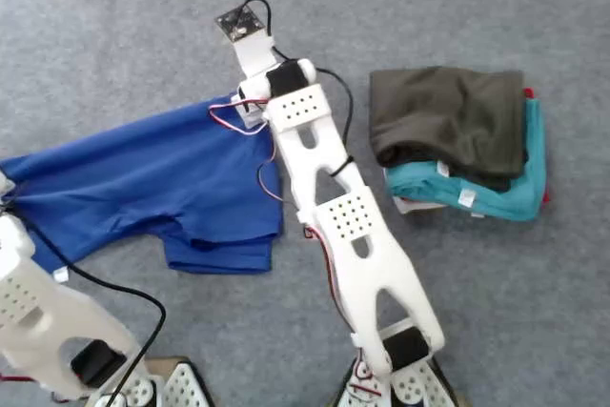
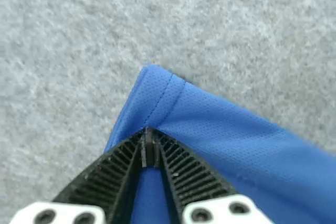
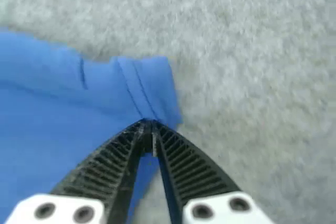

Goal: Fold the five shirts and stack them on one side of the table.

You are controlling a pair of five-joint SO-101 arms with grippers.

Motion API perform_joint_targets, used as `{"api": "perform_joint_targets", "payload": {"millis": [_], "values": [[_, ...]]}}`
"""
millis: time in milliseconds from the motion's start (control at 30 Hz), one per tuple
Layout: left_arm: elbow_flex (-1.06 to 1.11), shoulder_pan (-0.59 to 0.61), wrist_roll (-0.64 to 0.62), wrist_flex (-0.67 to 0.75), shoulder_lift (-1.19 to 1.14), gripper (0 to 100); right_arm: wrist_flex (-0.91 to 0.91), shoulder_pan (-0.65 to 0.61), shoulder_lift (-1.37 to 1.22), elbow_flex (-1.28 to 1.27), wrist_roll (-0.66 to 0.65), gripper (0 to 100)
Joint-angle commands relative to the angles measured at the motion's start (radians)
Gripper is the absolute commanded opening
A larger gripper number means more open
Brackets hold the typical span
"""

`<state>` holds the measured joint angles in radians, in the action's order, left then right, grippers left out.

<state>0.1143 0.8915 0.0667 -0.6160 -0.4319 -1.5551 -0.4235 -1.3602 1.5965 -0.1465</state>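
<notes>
High view: the blue shirt (image 1: 143, 178) lies spread on the table (image 1: 114, 35), left of centre. The right arm (image 1: 329, 188) reaches its far corner, the left arm (image 1: 24, 302) its left end. A folded stack (image 1: 457, 140), seemingly four shirts, sits well apart at the right.

Left wrist view: the left gripper (image 2: 148, 142) pinches a blue shirt corner.

Right wrist view: the right gripper (image 3: 149, 132) is clamped on the blue shirt's hem.
</notes>
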Motion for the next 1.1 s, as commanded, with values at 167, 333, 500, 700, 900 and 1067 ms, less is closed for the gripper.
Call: {"api": "perform_joint_targets", "payload": {"millis": [167,333,500,700,900,1067], "values": [[-0.077,0.008,-0.003,-0.002,0.025,3,-0.213,-0.109,0.203,0.073,-0.126,1.5],[-0.159,-0.015,-0.002,-0.212,0.107,3,-0.215,-0.16,0.41,-0.013,-0.126,1.5],[-0.22,-0.007,-0.002,-0.394,0.212,3,-0.215,-0.276,0.67,-0.412,-0.132,2.4],[-0.157,0.105,0.0,-0.431,0.258,3,-0.203,-0.41,0.949,-1.026,-0.247,21.1],[-0.013,0.252,0.103,-0.328,0.212,3,0.006,-0.517,1.073,-1.443,-0.238,16.7],[0.07,0.314,0.129,-0.269,0.143,3,0.133,-0.525,1.038,-1.532,-0.236,16.3]]}}
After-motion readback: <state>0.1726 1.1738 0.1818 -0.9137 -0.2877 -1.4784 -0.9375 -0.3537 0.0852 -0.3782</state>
